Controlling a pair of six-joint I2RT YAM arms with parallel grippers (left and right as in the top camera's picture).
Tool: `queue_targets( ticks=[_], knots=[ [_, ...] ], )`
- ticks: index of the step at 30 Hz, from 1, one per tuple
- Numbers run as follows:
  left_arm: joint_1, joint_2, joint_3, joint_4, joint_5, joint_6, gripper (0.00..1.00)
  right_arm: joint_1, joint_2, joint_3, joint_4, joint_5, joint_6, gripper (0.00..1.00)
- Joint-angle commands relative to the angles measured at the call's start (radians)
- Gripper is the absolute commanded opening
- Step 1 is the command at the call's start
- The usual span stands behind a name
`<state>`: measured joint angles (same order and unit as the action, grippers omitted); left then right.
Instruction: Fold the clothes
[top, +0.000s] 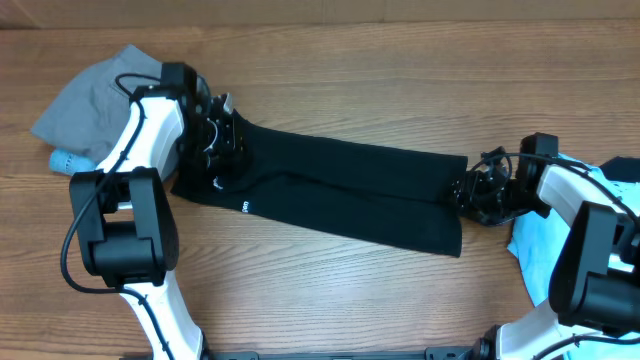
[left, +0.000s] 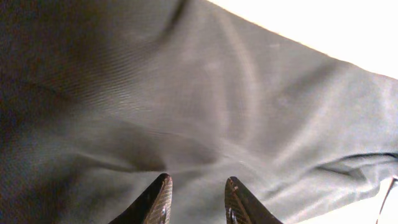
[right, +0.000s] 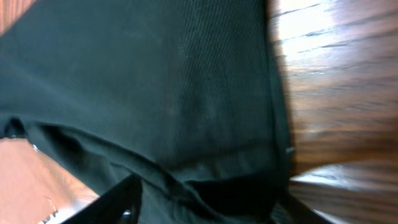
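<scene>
The black trousers (top: 340, 185) lie flat across the middle of the wooden table (top: 330, 290). The legs are laid together, with the waist end at upper left and the cuffs at lower right. The grey shorts (top: 90, 100) sit bunched beyond the waist end. The blue T-shirt (top: 550, 250) lies near the cuffs.

Step in hand, as I judge it: taking hold of the cuff end with the right claw, while the left lets go and leaves.

1. Seat the right claw over every layer at its edge, not the top layer alone.
2. Raise the cuff end evenly so the cloth does not drag or twist.
3. Keep the cuff end clear of the T-shirt.

Left claw (left: 198, 202): over the waist area. Its 2 fingers stand a narrow gap apart, cloth shows between the tips, and nothing is held. Contact with the cloth cannot be told.

Right claw (right: 205, 208): at the cuff edge. Its fingers are spread wide and the hem lies between them, not yet pinched.
</scene>
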<state>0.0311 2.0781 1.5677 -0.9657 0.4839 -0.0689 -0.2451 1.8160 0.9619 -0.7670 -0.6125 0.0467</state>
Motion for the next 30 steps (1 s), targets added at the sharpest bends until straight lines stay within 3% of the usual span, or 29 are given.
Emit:
queue_targets(
  ticks=[1,4,8,10,15,20,28,30],
  knots=[
    [-0.031,-0.112,0.082,-0.023,0.021,0.040,0.33,0.036,0.043,-0.026,0.022,0.011,-0.010,0.47],
    [-0.049,-0.228,0.109,-0.039,-0.034,0.040,0.35,0.043,0.042,-0.020,0.022,0.043,-0.010,0.23],
    [-0.051,-0.345,0.113,-0.064,-0.115,0.040,0.37,0.024,0.029,0.042,-0.033,0.122,0.031,0.04],
    [-0.051,-0.392,0.113,-0.082,-0.148,0.040,0.38,0.007,0.011,0.101,-0.091,0.254,0.129,0.04],
    [-0.051,-0.454,0.113,-0.124,-0.181,0.048,0.38,-0.025,-0.028,0.251,-0.266,0.477,0.219,0.04],
    [-0.051,-0.460,0.112,-0.146,-0.180,0.051,0.37,-0.023,-0.069,0.396,-0.396,0.499,0.224,0.04],
    [-0.051,-0.460,0.112,-0.154,-0.177,0.050,0.37,0.226,-0.100,0.429,-0.388,0.449,0.338,0.04],
    [-0.051,-0.460,0.112,-0.166,-0.177,0.050,0.37,0.396,-0.089,0.414,-0.325,0.523,0.461,0.05]
  ],
)
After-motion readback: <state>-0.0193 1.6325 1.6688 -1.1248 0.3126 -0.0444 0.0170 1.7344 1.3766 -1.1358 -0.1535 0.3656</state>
